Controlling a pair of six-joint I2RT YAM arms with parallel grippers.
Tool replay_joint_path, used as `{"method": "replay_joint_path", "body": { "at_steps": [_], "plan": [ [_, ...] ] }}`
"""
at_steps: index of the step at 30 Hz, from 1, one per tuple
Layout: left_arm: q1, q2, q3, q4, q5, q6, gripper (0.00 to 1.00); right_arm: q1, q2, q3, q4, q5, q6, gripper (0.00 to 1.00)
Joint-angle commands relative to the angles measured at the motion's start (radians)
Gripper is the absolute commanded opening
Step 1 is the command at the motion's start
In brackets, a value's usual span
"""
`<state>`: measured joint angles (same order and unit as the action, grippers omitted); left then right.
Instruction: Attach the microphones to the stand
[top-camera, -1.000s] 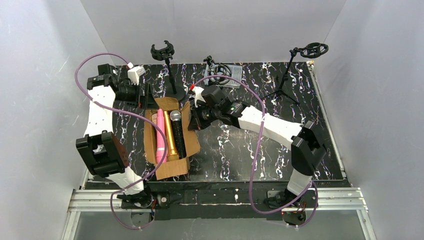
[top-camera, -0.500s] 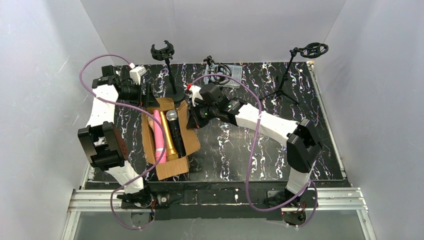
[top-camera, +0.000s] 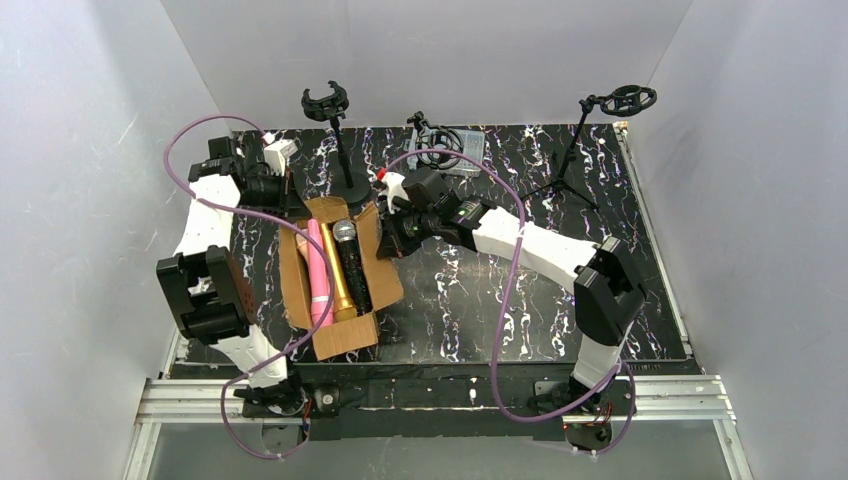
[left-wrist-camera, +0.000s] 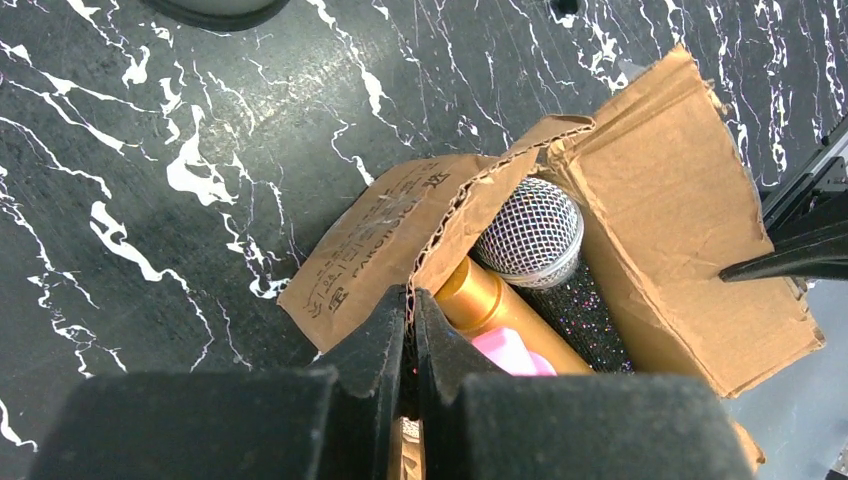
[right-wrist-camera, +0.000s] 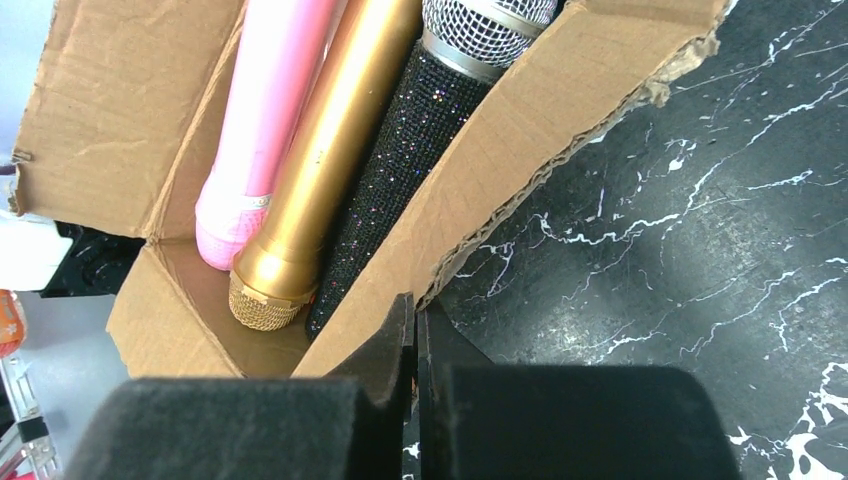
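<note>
My left fingers (left-wrist-camera: 372, 340) sit further in than before; with my right fingers (right-wrist-camera: 385, 345), they pinch box (top-camera: 345, 335) flaps. Microphones (top-camera: 340, 272) remain boxed.

You look at a cardboard box (right-wrist-camera: 90, 100) of rough, matt brown corrugated board, its edges torn and frayed. Inside the box lie a pink microphone (right-wrist-camera: 268, 110) in smooth matt plastic, a gold microphone (right-wrist-camera: 335, 140) with a satin metallic sheen, and a black microphone (right-wrist-camera: 400, 170) crusted in glitter, its grille head (left-wrist-camera: 527, 232) bright silver wire mesh. Under the box, the table (right-wrist-camera: 700, 250) is glossy black with white marble veining.
</note>
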<state>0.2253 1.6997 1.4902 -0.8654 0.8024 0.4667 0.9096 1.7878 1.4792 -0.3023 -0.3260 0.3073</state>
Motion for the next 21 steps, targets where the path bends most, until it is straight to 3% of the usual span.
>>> {"method": "replay_joint_path", "body": {
  "at_steps": [1, 10, 11, 13, 15, 17, 19, 21],
  "plan": [
    [-0.008, -0.104, -0.084, -0.044, 0.036, 0.018, 0.0, -0.007, -0.021, -0.005, -0.144, 0.084, -0.075, 0.01],
    [-0.008, -0.293, -0.256, -0.135, 0.047, 0.066, 0.0, -0.015, -0.107, -0.014, -0.223, 0.162, -0.091, 0.02],
    [-0.009, -0.306, -0.264, -0.135, 0.035, 0.071, 0.0, -0.014, -0.115, -0.018, -0.224, 0.158, -0.083, 0.07],
    [-0.009, -0.318, -0.273, -0.133, 0.006, 0.077, 0.0, -0.012, -0.127, -0.02, -0.249, 0.176, -0.073, 0.3],
    [-0.008, -0.314, -0.271, -0.133, -0.018, 0.066, 0.15, 0.005, -0.153, -0.015, -0.261, 0.24, -0.064, 0.49],
    [-0.007, -0.304, -0.262, -0.132, -0.028, 0.046, 0.33, 0.048, -0.195, -0.008, -0.249, 0.33, -0.043, 0.58],
    [-0.009, -0.292, -0.252, -0.133, -0.031, 0.034, 0.45, 0.104, -0.225, 0.011, -0.236, 0.412, -0.016, 0.59],
    [-0.008, -0.283, -0.238, -0.131, -0.043, 0.023, 0.48, 0.183, -0.234, 0.034, -0.234, 0.494, 0.008, 0.57]
  ]
}}
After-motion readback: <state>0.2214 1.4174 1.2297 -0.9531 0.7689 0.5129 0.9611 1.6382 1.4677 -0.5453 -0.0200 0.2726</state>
